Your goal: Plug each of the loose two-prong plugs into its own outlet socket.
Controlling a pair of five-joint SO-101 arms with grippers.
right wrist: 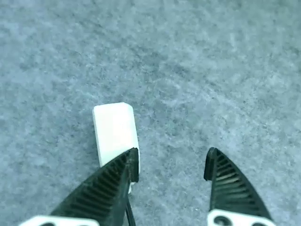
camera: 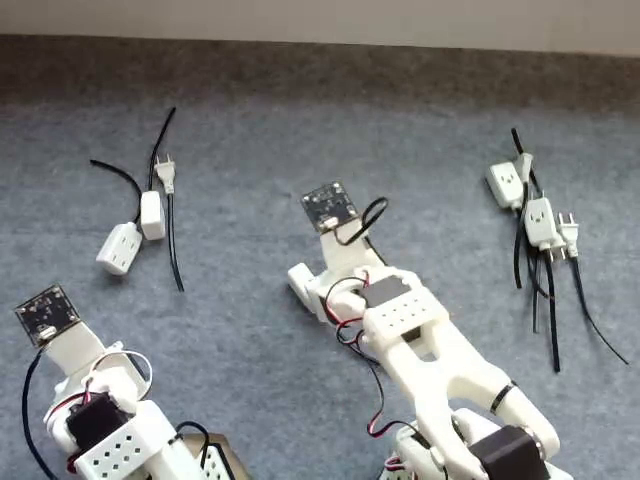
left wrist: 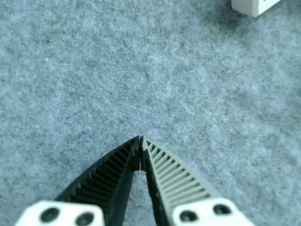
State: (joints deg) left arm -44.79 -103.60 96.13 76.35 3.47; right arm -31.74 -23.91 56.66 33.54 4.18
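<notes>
Left pincer point(left wrist: 141, 142) above grey carpet point(left wrist: 94, 70)

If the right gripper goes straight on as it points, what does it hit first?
Likely the white rectangular block, right ahead of one finger of the open right gripper; otherwise bare grey carpet.

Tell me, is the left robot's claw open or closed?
Closed. The left gripper has both tips touching, with nothing held between them.
</notes>
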